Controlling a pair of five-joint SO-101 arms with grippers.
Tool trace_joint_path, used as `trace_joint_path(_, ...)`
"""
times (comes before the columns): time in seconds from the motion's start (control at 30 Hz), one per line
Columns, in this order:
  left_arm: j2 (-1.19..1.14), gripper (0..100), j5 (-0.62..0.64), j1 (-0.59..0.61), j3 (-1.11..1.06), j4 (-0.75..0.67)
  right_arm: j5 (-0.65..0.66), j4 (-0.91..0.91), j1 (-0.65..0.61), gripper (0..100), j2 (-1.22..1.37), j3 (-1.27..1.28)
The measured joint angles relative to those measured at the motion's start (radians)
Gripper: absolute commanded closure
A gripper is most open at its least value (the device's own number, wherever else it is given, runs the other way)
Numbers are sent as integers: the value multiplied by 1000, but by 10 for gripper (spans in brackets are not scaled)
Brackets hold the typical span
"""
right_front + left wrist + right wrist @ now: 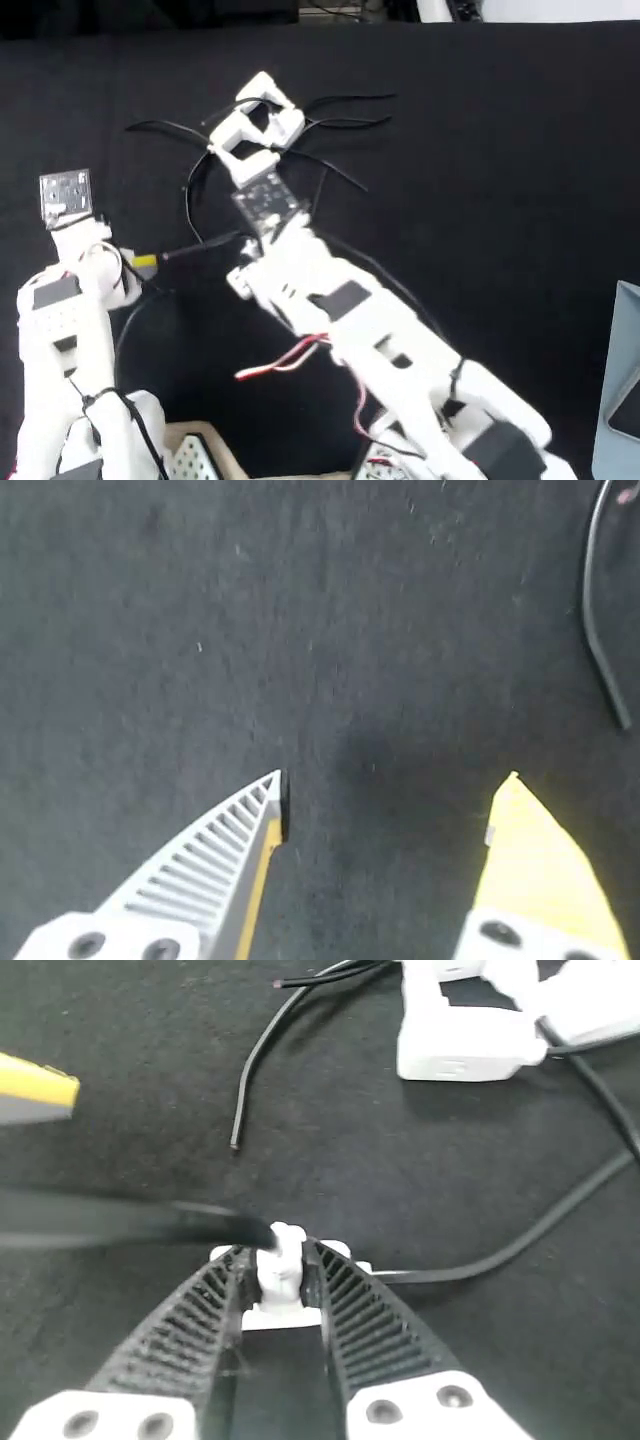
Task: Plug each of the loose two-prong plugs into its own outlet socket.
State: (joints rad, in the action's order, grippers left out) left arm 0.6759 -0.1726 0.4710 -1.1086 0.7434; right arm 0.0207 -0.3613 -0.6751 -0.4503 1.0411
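right claw [275, 1257] clamps one white plug [279, 1278] while left claw [395, 780] gapes empty.

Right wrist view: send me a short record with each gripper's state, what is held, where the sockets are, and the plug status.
right gripper: shut on a white plug
left gripper: open, holding nothing, over bare black cloth
outlet sockets: white cluster on the cloth, apart from the held plug
plug status: not yet in a socket
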Motion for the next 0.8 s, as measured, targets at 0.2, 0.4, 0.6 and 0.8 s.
trace_joint_path(0.2,0,679,0,2,-2,-2,0,0,-18,986,66,-31)
trace_joint_path(0.4,0,679,0,2,-2,-2,0,0,-66,986,72,-31)
trace_joint_path(0.6,0,679,0,2,-2,-2,0,69,-64,986,74,-5)
trace_joint_path(0.8,0,679,0,2,-6,-2,0,97,-64,986,74,28)
